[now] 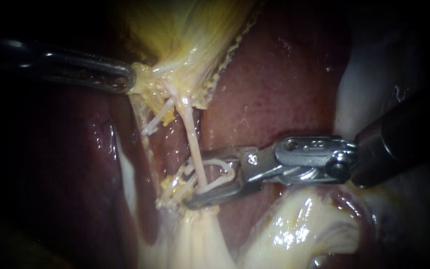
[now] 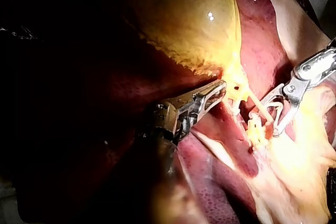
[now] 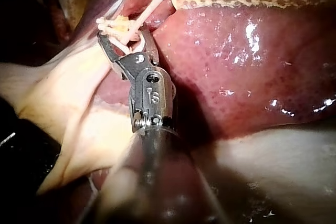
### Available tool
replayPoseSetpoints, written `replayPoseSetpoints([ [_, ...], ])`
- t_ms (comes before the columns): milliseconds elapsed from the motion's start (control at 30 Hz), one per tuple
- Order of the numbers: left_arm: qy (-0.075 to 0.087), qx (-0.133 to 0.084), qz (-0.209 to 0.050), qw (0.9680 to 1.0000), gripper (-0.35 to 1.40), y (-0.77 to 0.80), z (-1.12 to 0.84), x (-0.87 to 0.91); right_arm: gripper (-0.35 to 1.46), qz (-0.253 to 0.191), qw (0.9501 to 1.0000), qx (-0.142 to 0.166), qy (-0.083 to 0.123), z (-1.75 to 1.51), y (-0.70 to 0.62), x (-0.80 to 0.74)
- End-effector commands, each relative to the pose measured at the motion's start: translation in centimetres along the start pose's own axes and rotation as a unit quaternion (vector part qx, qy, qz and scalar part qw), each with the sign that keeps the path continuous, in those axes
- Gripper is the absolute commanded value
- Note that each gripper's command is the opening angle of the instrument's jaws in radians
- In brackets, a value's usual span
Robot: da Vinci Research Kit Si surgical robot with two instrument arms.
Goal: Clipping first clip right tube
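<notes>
left instrument point(image 1: 128, 79): comes in from my left. its jaws are clamped together on the yellow lower end of the gallbladder point(image 1: 185, 35), where the strands fan out.
gallbladder: yellow, at the top of the endoscope view, narrowing to a point at my left jaws.
right instrument point(image 1: 195, 180): comes in from my right and lies nearly level over the liver point(image 1: 274, 84). its jaws stand apart, one on each side of the right tube point(image 1: 191, 134).
right tube: a pale pink strand, stretched straight from the gallbladder's lower end down to the pale tissue point(image 1: 200, 239). near its lower end it passes through the gap between my right jaws.
clip point(image 1: 223, 167): white and open, lying in the gap between the right jaws with a leg on either side of the right tube. i can't tell whether it touches the tube.
left tube point(image 1: 158, 117): a thinner whitish strand just beside the right tube, on my left instrument's side and outside the right jaws.
liver: dark red and wet, behind both tubes and under my right instrument.
right wrist view: shows the same fork of jaws around the strand, with pale tissue beside the shaft.
</notes>
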Motion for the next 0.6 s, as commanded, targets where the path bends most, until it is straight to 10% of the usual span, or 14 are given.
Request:
replayPoseSetpoints([
  [33,0.0,0.001,0.0,1.0,-0.35,0.0,0.0,0.0,0.48,0.007,0.9999,0.008,0.006,-0.01,-0.03,0.03],
  [600,0.0,0.001,0.0,1.0,-0.35,0.0,0.0,0.01,0.42,0.06,0.9972,0.037,0.025,-0.07,-0.28,0.16],
])
